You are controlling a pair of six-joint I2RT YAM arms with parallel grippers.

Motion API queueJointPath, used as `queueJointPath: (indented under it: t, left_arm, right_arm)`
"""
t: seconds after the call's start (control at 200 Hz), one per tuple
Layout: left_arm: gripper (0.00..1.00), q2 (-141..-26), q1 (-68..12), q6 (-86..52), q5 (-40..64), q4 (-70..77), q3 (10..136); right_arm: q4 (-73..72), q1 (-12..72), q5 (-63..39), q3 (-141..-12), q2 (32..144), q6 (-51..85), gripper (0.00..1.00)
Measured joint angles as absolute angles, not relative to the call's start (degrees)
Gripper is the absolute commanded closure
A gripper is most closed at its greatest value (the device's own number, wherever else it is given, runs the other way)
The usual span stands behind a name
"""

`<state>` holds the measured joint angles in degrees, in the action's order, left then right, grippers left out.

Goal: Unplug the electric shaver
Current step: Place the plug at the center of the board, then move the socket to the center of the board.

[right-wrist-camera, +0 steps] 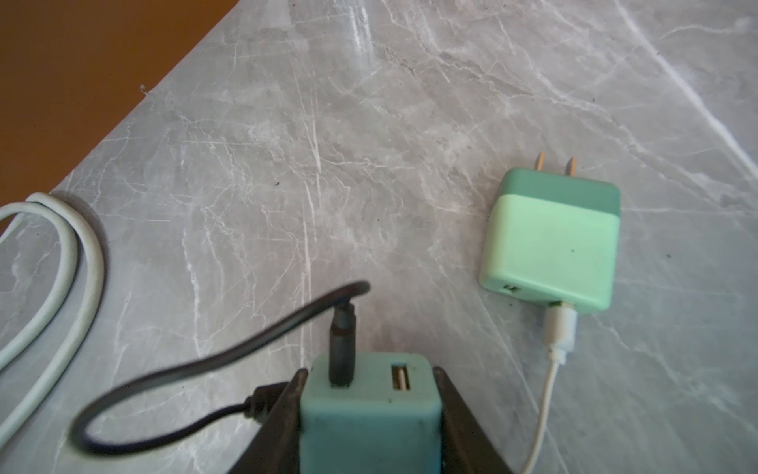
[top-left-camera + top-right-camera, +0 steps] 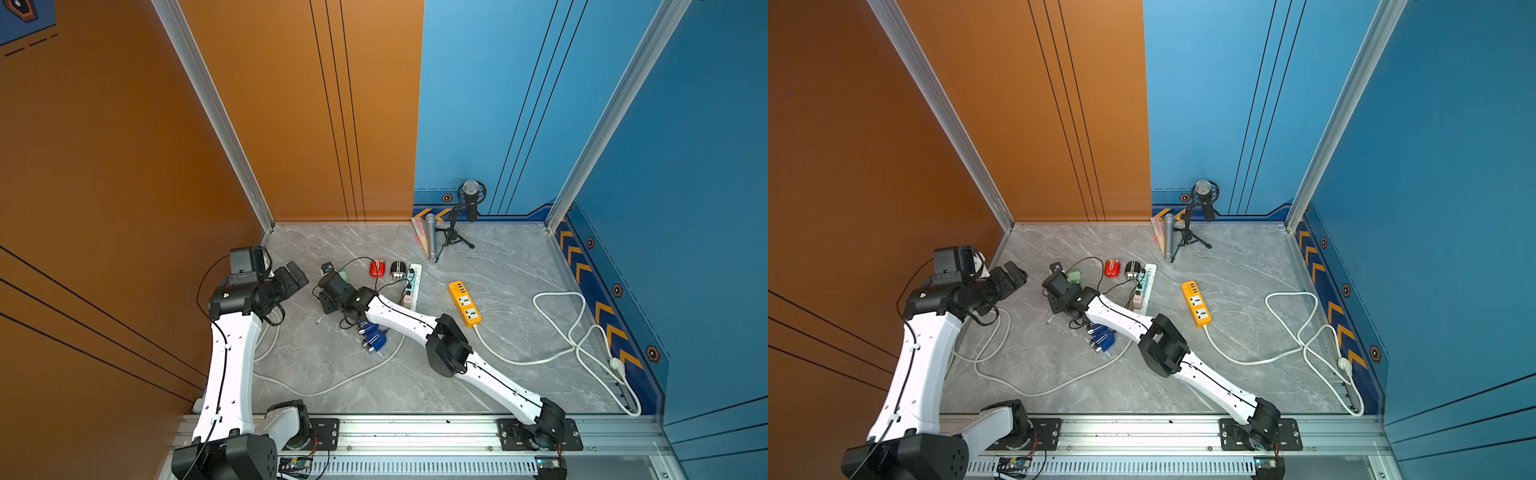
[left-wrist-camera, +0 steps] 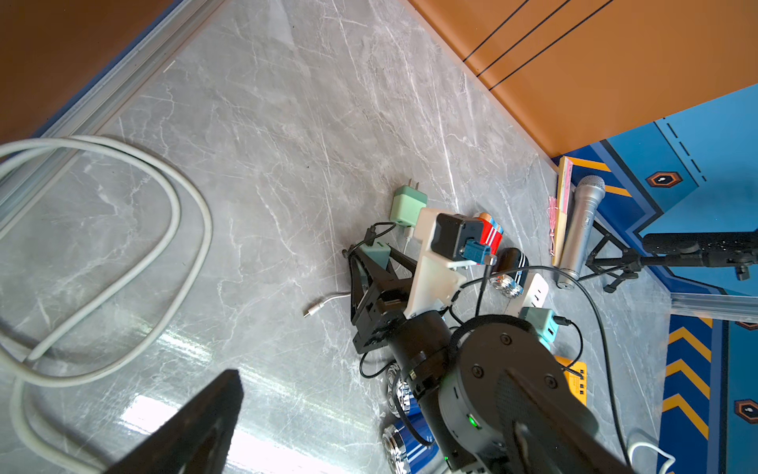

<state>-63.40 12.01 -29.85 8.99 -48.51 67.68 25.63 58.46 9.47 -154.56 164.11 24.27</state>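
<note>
My right gripper (image 1: pixel 371 410) is shut on a teal charger block (image 1: pixel 369 414), held off the white power strip (image 2: pixel 414 286) and to its left. A black cable (image 1: pixel 229 357) is plugged into the block's face. I cannot trace which shaver that cable runs to. A red shaver (image 2: pixel 377 268) and a black shaver (image 2: pixel 398 270) stand beside the strip's far end. Blue shavers (image 2: pixel 374 337) lie under the right forearm. My left gripper (image 2: pixel 297 276) hovers open and empty at the left wall.
A light green charger (image 1: pixel 549 246) lies unplugged by the held block, with a white lead (image 3: pixel 324 303). A teal charger (image 3: pixel 541 324) and a pink charger (image 2: pixel 407 297) sit in the white strip. A yellow power strip (image 2: pixel 465 303), two microphones (image 2: pixel 432 237) and white cable loops (image 2: pixel 332 382) lie around.
</note>
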Motion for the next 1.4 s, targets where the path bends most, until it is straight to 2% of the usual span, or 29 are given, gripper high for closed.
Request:
queueJointPath:
  t: [0.195,0.626,0.766,1.036,1.251,1.401]
  left_arm:
    - [0.01,-63.42,11.99,-30.76,7.81,-48.47,67.11]
    - [0.02,-60.69,8.84,-32.93,4.23,-48.60,64.75]
    - [0.02,-59.92,7.16,-33.10,2.72,-48.66,64.47]
    - [0.01,-60.97,0.58,-32.82,-1.43,-48.84,65.28]
    - [0.00,-67.61,-9.65,-31.66,-5.58,-48.75,69.89]
    - [0.03,-75.88,-16.69,-30.63,-7.29,-48.38,73.32]
  right_arm:
    - [24.80,57.39,9.19,-154.78,164.38,25.12,0.38]
    - [21.85,55.79,5.02,-155.22,164.11,26.39,0.29]
    - [23.20,54.92,3.25,-154.98,161.01,25.85,0.27]
    - [27.31,51.33,4.82,-143.90,139.81,22.48,0.26]
    - [29.47,46.83,10.00,-120.33,115.66,20.25,0.25]
    - [32.23,43.24,14.11,-102.45,100.55,20.62,0.24]
